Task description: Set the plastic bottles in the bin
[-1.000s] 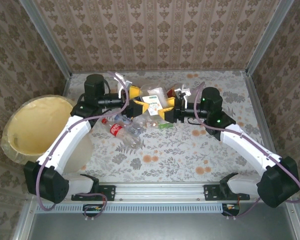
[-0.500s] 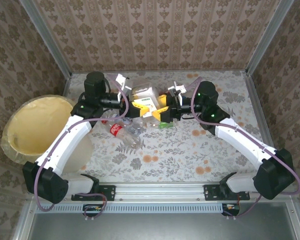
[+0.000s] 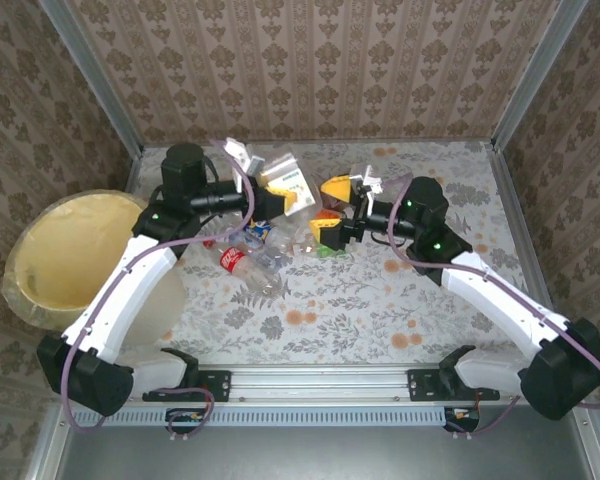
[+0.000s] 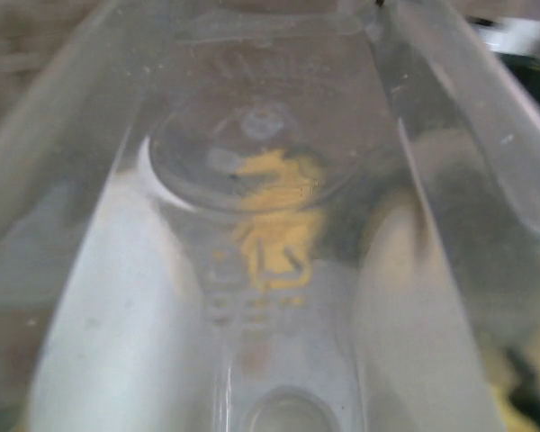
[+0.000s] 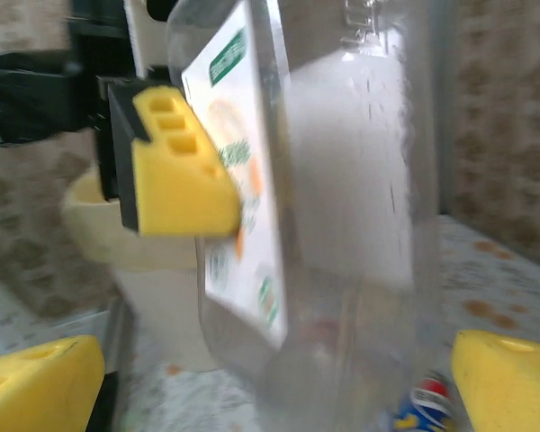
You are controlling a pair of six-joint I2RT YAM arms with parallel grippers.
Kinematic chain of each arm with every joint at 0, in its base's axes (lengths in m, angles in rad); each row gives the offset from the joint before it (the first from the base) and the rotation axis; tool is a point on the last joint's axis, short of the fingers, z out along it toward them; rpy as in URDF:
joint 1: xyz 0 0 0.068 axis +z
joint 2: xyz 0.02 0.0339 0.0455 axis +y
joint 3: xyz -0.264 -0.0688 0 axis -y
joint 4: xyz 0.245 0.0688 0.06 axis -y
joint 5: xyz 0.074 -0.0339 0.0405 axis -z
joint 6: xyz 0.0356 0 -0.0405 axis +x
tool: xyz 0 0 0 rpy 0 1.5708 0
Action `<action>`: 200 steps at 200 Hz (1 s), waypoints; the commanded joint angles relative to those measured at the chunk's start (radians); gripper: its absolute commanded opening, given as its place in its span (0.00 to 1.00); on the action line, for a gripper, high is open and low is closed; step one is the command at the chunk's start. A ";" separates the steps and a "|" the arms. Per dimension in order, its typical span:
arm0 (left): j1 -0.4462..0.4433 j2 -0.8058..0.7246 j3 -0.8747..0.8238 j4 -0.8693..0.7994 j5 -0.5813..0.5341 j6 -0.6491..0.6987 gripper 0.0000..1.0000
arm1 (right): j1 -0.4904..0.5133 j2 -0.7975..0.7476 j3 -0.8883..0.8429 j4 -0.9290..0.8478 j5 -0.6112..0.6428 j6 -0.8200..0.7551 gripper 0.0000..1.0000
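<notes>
We see the large round pale-yellow plastic bin (image 3: 68, 250) standing upright and open-topped off the table's edge at 9 o'clock. A heap of small clear plastic bottles (image 3: 252, 255) lies left of centre, one of them red-labelled. At the heap's 12 o'clock a clear white-and-green-labelled bottle (image 3: 286, 181) is held aloft.

Floral-print table cover (image 3: 360, 310), brown patterned walls (image 3: 320, 70), aluminium corner posts (image 3: 95, 80)

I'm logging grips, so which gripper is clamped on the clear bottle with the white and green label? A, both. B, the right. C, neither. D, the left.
D: the left gripper is shut on the bottle, while the right gripper stands wide open, not touching it.
</notes>
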 commanded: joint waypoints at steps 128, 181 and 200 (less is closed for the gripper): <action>0.236 -0.229 0.365 -0.882 -1.500 -0.160 0.28 | -0.007 -0.001 -0.046 -0.077 0.418 -0.085 1.00; 0.508 -0.239 0.314 -0.911 -1.461 -0.105 0.28 | -0.007 -0.017 -0.063 -0.100 0.423 -0.093 1.00; 0.618 -0.232 0.289 -0.908 -1.401 -0.093 0.28 | -0.007 -0.023 -0.064 -0.107 0.428 -0.094 1.00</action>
